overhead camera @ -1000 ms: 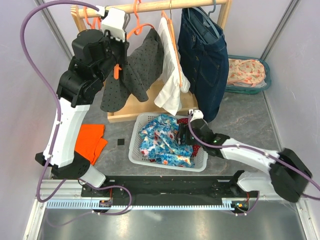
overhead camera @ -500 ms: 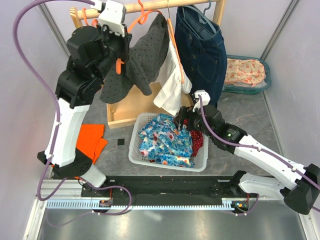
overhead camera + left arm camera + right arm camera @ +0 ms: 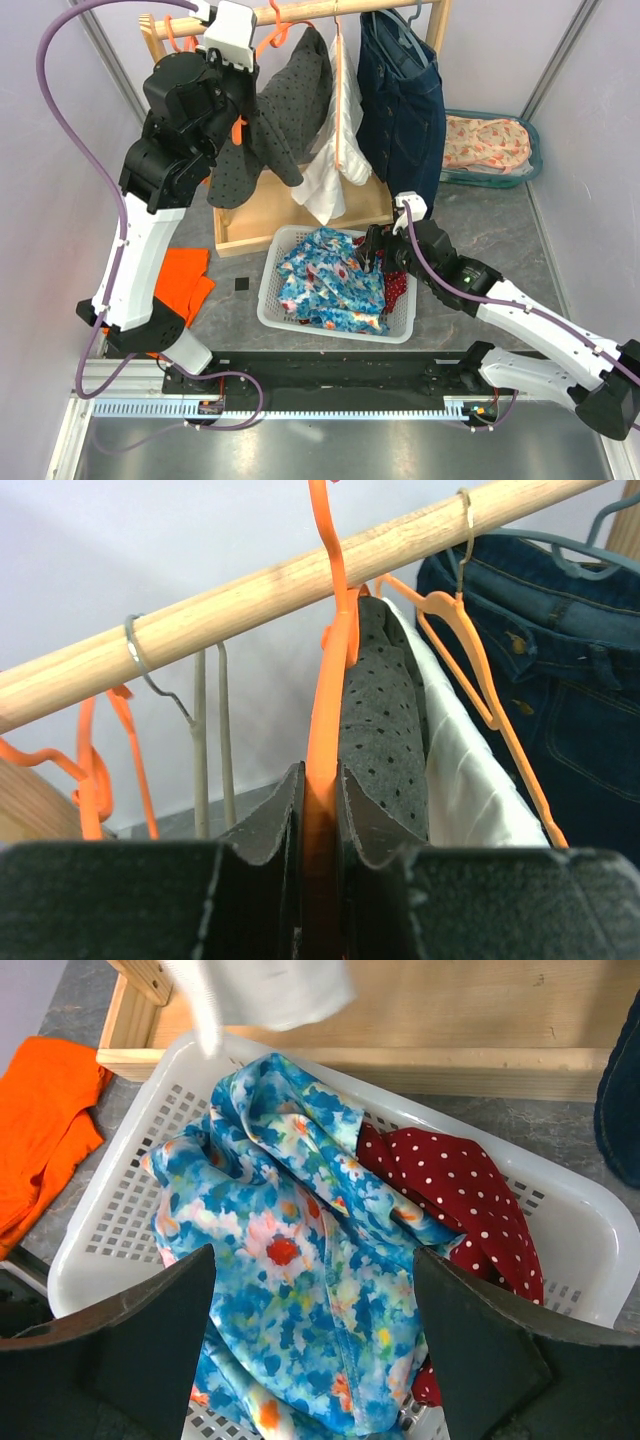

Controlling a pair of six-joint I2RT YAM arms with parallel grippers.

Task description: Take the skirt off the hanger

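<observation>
Skirt (image 3: pixel 385 720) lifted rodward; hanger (image 3: pixel 322 730) pinched between left fingers (image 3: pixel 255 845).

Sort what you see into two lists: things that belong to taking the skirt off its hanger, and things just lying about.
Belongs to the job: grey dotted skirt; orange hanger; left tool, shut on the hanger; wooden rail.

Just lying about: white basket; blue floral cloth; red dotted cloth; denim garment; white garment; orange cloth; teal tray.

Overhead rear view; wrist close-ups of rail (image 3: pixel 250 590), basket (image 3: pixel 592 1232)
</observation>
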